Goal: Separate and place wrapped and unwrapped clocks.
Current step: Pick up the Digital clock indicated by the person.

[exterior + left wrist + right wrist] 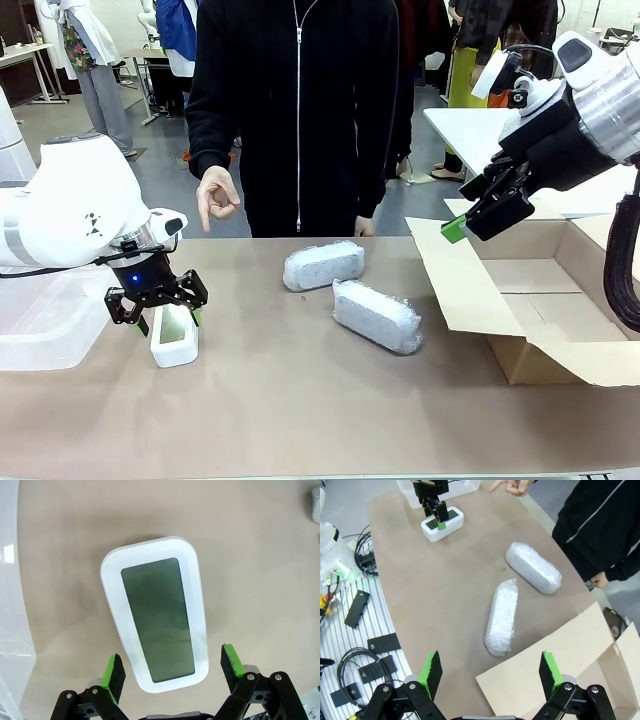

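Observation:
The unwrapped clock (174, 335), bare white with a grey-green screen (157, 617), lies flat on the brown table at the left. My left gripper (156, 310) hangs open right over it, a green pad (114, 674) on each side of its near end, not gripping it. Two wrapped bundles in bubble wrap lie mid-table: one (323, 265) farther back, one (377, 315) nearer the box; the right wrist view looks down on both (532, 567) (501, 616). My right gripper (478, 210) is open in the air above the box's left flap, holding nothing.
An open cardboard box (540, 290) stands at the right with its flaps spread. A clear plastic bin (45, 320) sits at the left table edge, beside the clock. A person in black stands at the far side, one hand (217, 200) raised and pointing downward.

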You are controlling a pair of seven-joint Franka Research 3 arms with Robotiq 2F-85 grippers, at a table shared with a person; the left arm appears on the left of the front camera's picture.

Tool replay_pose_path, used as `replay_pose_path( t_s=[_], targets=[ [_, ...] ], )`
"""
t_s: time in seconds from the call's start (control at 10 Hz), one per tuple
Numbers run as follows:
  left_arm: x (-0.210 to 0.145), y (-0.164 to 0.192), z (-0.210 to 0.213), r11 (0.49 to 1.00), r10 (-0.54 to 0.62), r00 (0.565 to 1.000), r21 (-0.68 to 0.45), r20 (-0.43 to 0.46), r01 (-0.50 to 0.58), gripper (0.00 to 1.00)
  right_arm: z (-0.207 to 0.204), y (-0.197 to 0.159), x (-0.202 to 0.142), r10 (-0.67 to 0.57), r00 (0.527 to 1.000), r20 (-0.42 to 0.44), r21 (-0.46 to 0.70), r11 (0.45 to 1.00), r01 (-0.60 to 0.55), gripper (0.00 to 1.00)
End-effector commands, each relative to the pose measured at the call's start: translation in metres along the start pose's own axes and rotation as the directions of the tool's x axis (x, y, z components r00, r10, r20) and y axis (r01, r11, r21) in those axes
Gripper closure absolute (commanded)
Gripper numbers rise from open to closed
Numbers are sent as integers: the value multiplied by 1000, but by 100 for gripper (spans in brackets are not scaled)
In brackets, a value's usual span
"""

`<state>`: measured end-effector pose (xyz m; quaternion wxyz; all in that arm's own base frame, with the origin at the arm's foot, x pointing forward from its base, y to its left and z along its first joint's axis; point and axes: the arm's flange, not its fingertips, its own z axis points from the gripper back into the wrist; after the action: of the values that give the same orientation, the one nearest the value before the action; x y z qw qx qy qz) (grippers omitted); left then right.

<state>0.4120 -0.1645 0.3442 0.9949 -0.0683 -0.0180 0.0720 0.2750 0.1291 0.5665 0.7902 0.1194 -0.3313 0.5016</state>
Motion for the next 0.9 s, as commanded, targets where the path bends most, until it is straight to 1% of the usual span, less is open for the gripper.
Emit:
replay_pose_path(
  t_s=[0.0,0.3,0.4,0.6,0.7,0.8],
  targets=[
    [3,-7,-12,999,7,999,37,34,-8,0,-1,0,-1,-1,1000,3,14,1000,1,0],
    [5,-8,-26,999,-24,999,43,31,23,0,-1,0,-1,-1,1000,3,14,1000,1,0],
    [5,-8,-28,999,-29,998,46,56,26,0,-1,0,-1,-1,1000,3,14,1000,1,0],
    [7,-8,-27,999,0,995,50,95,-4,0,-1,0,-1,-1,1000,3,14,1000,1,0],
    [7,-7,-26,997,19,993,78,113,-28,19,-1,0,-1,-1,1000,3,14,1000,1,0],
    [7,-7,-25,995,33,993,90,115,-43,19,-1,0,-1,-1,1000,3,14,1000,1,0]
  ],
)
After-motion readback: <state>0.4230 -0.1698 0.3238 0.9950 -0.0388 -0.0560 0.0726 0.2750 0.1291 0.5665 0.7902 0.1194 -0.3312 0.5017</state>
